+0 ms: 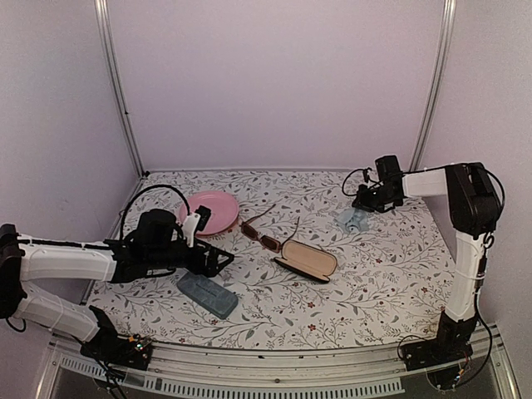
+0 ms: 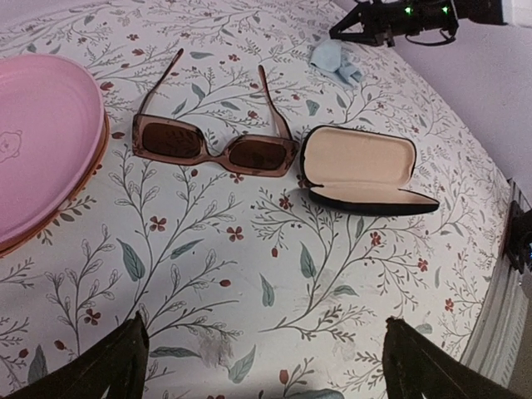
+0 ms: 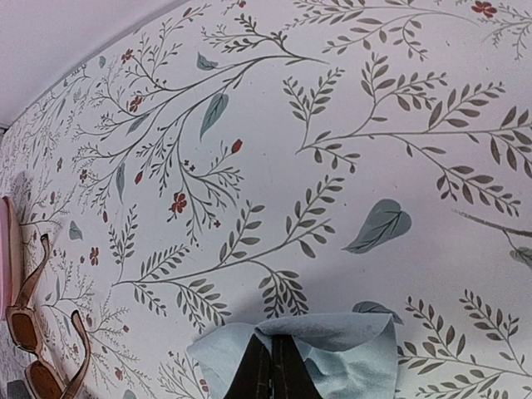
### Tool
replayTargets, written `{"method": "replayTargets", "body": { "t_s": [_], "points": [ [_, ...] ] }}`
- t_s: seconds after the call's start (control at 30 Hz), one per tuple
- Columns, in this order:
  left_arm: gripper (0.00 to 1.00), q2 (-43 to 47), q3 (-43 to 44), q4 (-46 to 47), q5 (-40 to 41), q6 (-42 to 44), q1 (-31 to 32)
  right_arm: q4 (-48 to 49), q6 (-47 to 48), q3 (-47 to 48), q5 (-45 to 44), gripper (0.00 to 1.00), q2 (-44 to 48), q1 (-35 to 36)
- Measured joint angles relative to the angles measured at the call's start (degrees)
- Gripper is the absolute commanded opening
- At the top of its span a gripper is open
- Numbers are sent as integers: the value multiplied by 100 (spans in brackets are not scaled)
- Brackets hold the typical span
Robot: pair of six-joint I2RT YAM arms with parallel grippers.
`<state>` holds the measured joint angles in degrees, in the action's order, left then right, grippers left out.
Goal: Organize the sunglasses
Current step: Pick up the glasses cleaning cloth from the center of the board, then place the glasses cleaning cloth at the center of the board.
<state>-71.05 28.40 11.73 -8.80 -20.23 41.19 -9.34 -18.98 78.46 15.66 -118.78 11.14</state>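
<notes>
The reddish-brown sunglasses (image 1: 264, 237) (image 2: 214, 150) lie unfolded, arms spread, on the flowered tablecloth between the pink plate and the open black case. In the right wrist view the sunglasses (image 3: 33, 349) show only at the left edge. My left gripper (image 1: 220, 260) (image 2: 264, 328) hovers open over bare cloth, short of them, with nothing between its fingers. At the far right, my right gripper (image 1: 361, 206) (image 3: 272, 341) is shut on a fold of a light blue cloth (image 1: 353, 220) (image 3: 349, 357) (image 2: 337, 62).
The black hard case (image 1: 306, 260) (image 2: 362, 170) lies open, tan lining up, just right of the sunglasses. A pink plate (image 1: 212, 210) (image 2: 41, 158) sits to their left. A grey-blue rectangular case (image 1: 207, 294) lies near the front edge below my left gripper.
</notes>
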Motion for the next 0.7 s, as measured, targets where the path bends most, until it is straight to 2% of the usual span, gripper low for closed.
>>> {"method": "replayTargets", "body": {
  "t_s": [0.2,0.43,0.57,0.7],
  "points": [
    [99,-28,28,24,13,-85,0,81,96,-511,177,0,601,0],
    [99,-9,37,42,118,-114,0,24,387,-1154,680,0,2247,151],
    [99,116,39,39,254,-131,0,-295,686,-1294,839,0,3082,605],
    [99,466,39,24,461,-179,0,-841,1012,-1307,940,0,3713,1364]
  ]
}}
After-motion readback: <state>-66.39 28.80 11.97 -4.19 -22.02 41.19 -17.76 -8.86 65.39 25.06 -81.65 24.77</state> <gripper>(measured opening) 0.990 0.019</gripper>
